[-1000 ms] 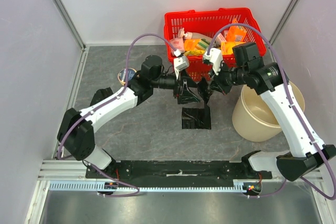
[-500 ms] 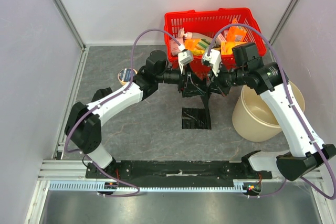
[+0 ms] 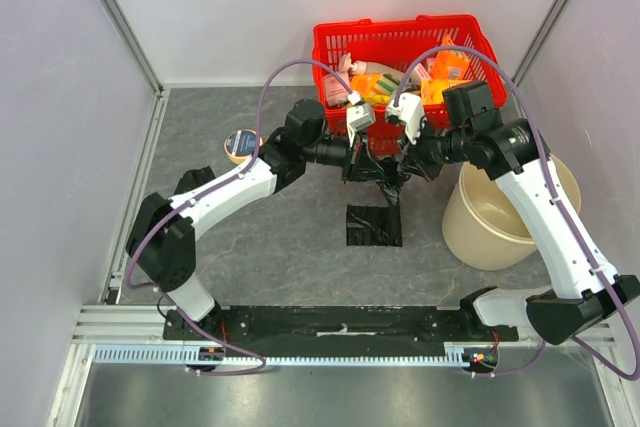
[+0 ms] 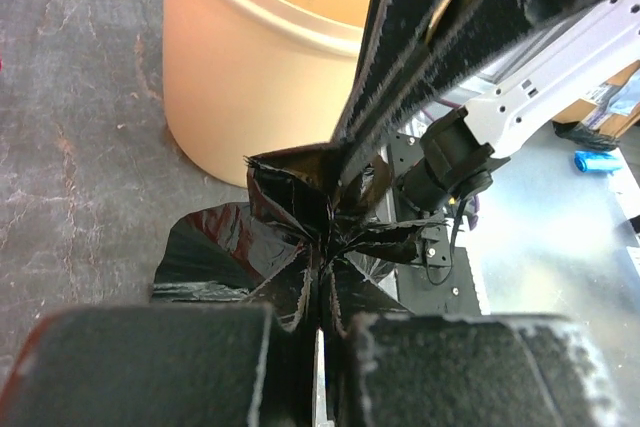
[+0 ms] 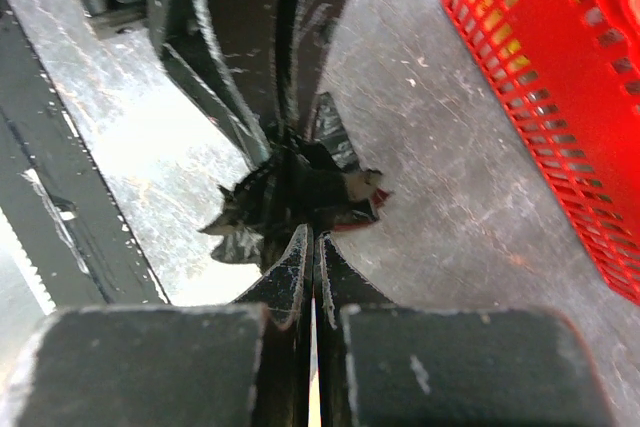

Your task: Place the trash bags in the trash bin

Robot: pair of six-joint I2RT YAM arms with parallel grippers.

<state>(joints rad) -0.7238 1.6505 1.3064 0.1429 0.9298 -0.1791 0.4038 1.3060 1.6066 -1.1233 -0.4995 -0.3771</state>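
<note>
A red basket holds packets; a round roll lies left.

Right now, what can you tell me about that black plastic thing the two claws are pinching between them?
The black trash bag is thin, glossy plastic, crumpled into sharp folds. Both grippers are shut on it: the left gripper pinches one side, the right gripper the other, holding the bunched part above the grey table, in front of the red basket. A narrow length hangs down to a flat folded black square on the table; whether that is the same bag, I cannot tell.
</note>
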